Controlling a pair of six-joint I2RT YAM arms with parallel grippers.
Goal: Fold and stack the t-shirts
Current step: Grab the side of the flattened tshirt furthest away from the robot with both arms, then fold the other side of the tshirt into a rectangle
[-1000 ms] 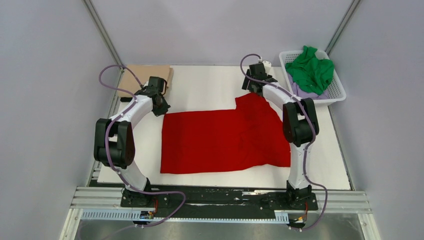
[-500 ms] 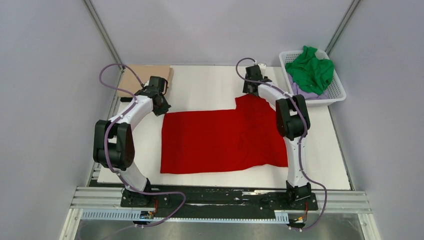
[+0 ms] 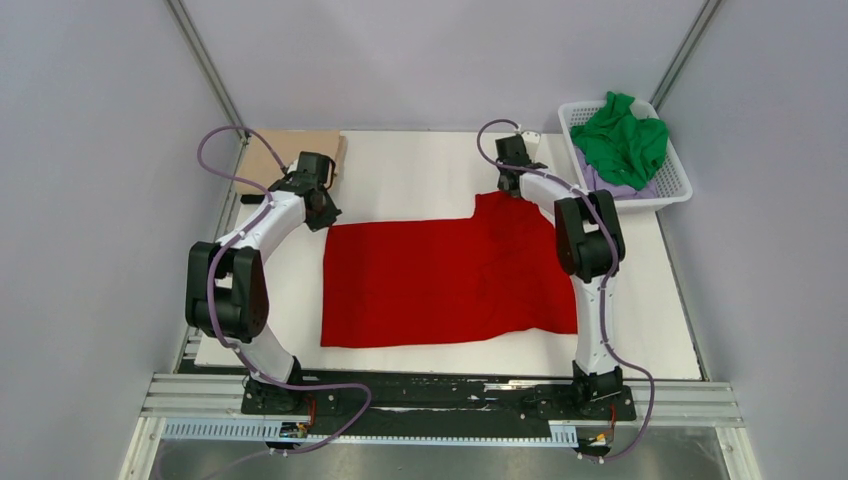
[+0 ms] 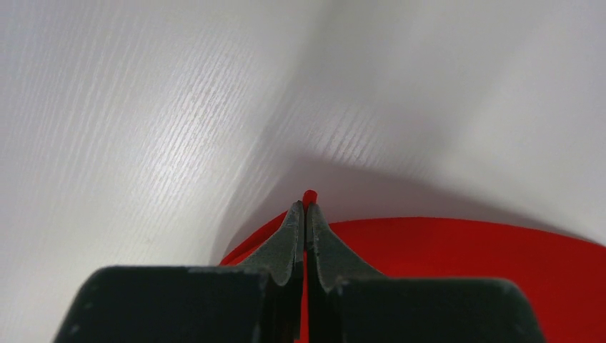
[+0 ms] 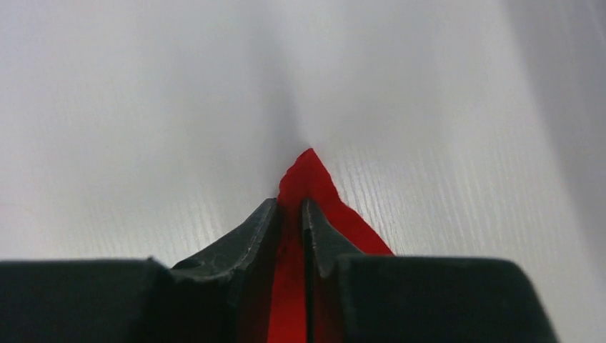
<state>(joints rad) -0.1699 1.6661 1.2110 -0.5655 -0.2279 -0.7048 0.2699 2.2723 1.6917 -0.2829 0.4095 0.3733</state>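
Together, the left gripper and the right gripper each pinched a corner of the red t-shirt, jaws nearly closed on cloth. The rest lay flat behind their fingertips on the white table.

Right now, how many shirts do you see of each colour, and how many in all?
red shirt: 1
green shirt: 1
lilac shirt: 1
Total: 3
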